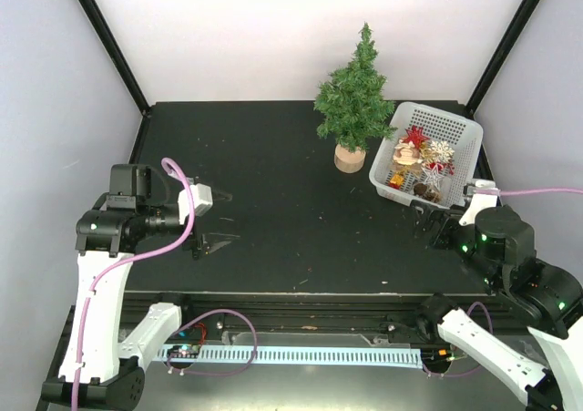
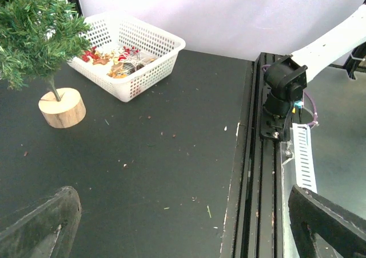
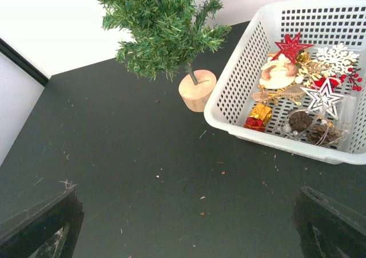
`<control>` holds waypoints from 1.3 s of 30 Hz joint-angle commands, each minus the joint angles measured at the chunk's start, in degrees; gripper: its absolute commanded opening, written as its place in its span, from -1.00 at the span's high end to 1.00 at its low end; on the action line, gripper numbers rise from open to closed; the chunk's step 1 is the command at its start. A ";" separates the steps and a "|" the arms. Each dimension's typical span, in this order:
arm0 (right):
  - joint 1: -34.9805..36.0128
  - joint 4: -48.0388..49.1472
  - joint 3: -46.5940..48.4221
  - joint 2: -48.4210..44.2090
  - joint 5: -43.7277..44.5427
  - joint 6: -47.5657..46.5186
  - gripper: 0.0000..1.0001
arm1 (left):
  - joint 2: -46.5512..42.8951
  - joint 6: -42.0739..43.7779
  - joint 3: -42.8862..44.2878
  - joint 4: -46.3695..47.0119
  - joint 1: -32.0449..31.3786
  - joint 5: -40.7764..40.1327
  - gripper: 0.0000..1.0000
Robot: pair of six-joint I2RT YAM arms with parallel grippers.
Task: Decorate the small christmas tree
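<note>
the small christmas tree (image 1: pixel 353 101) stands bare at the counter's (image 1: pixel 273 174) far edge beside the ornament basket (image 1: pixel 442 113); left end effector (image 1: pixel 211 220) and right end effector (image 1: pixel 426 221) released, empty, right nearest the basket, likely for picking.

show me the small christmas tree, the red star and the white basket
small christmas tree (image 3: pixel 163 26), right wrist view, on its green branches
red star (image 3: pixel 292 45), right wrist view, on its centre
white basket (image 3: pixel 235 83), right wrist view, on its left wall
</note>
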 commanded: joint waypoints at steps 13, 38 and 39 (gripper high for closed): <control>0.23 2.59 -6.30 -2.65 0.56 0.41 -1.00 | 0.52 -11.76 -6.18 14.37 -0.68 -7.36 -0.98; 0.09 21.41 -11.82 12.28 -5.53 1.11 -1.00 | 53.55 -37.06 46.67 62.93 -21.72 -24.18 -0.71; 0.09 21.43 -11.51 13.03 -5.44 1.07 -1.00 | 55.87 -39.42 48.88 65.20 -21.63 -23.23 -0.73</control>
